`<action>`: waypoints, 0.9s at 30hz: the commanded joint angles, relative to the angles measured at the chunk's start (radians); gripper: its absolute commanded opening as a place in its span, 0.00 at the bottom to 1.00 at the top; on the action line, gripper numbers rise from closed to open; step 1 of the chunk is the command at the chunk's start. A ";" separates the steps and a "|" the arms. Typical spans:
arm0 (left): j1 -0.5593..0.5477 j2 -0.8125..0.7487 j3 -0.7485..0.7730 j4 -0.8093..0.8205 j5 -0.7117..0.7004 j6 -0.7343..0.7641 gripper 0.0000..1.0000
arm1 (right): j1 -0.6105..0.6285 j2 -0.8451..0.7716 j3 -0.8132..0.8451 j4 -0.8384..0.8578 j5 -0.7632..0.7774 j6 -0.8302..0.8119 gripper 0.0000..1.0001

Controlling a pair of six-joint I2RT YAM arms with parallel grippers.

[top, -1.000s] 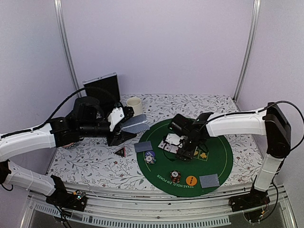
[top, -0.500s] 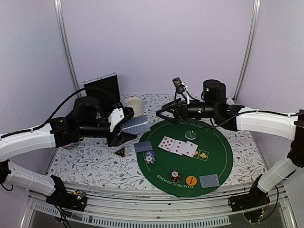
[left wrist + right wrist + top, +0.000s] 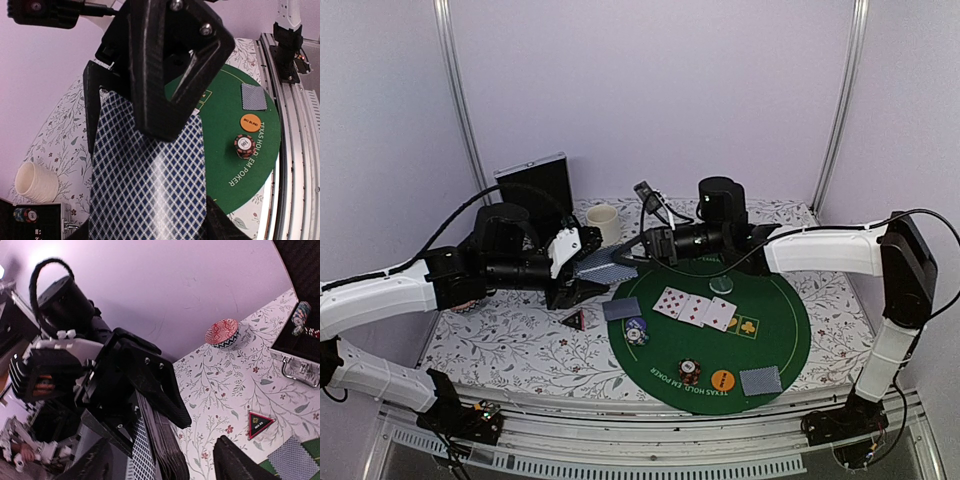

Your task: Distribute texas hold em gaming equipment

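**Two pincers meet over one deck**

Two arms converge above the worktop (image 3: 500,350). The left pincer (image 3: 588,272) is clamped on the deck (image 3: 150,190), holding it flat and raised with the grey-blue backs upward and one end jutting free. That offers the cards out like a dealer's hand, so that one can be drawn off.

The right pincer (image 3: 632,252) comes in level and head-on to that free end. Its jaws stand apart and hold nothing. From the right wrist view the deck's end lies between its two fingers, but I cannot tell whether either finger touches a card.

Below the right pincer, on the green mat (image 3: 780,330), three face-up cards (image 3: 695,310) lie in a row with a pale green chip (image 3: 722,284) just behind them. Nearer the arm bases lie the blue-white chips (image 3: 637,330), the dark red chips (image 3: 690,372) and the orange disc (image 3: 723,380). One face-down card (image 3: 621,309) lies under the left pincer's reach, and the triangular token (image 3: 575,320) lies off the mat below it.

Judging by this layout, dealing is partly done. The next move needs a light pinch on the top card alone.
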 commanded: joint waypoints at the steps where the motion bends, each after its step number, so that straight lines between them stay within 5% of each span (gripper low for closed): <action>1: 0.004 -0.017 -0.003 0.028 0.004 0.005 0.52 | 0.007 0.043 0.028 0.020 -0.061 0.031 0.56; 7: 0.004 -0.015 -0.003 0.035 -0.007 0.004 0.52 | 0.007 0.026 0.039 -0.045 -0.084 -0.006 0.22; 8: 0.005 -0.014 -0.003 0.035 -0.008 0.002 0.51 | 0.006 0.023 0.041 -0.058 -0.089 -0.014 0.07; 9: 0.006 -0.012 -0.001 0.034 -0.009 0.000 0.52 | 0.005 0.016 0.042 -0.071 -0.091 -0.020 0.03; 11: 0.005 -0.009 -0.003 0.042 -0.016 -0.014 0.62 | 0.001 -0.016 0.037 -0.111 -0.081 -0.050 0.02; 12: 0.006 -0.004 -0.005 0.050 -0.032 -0.045 0.83 | -0.007 -0.035 0.031 -0.134 -0.067 -0.064 0.02; 14: 0.005 0.014 0.004 0.047 -0.042 -0.092 0.98 | -0.036 -0.087 0.004 -0.178 -0.028 -0.092 0.02; 21: 0.041 0.165 0.100 -0.174 -0.176 -0.436 0.98 | -0.214 -0.297 -0.176 -0.324 0.080 -0.168 0.02; 27: 0.204 0.383 0.181 -0.351 -0.197 -0.564 0.98 | -0.319 -0.438 -0.268 -0.429 0.106 -0.263 0.02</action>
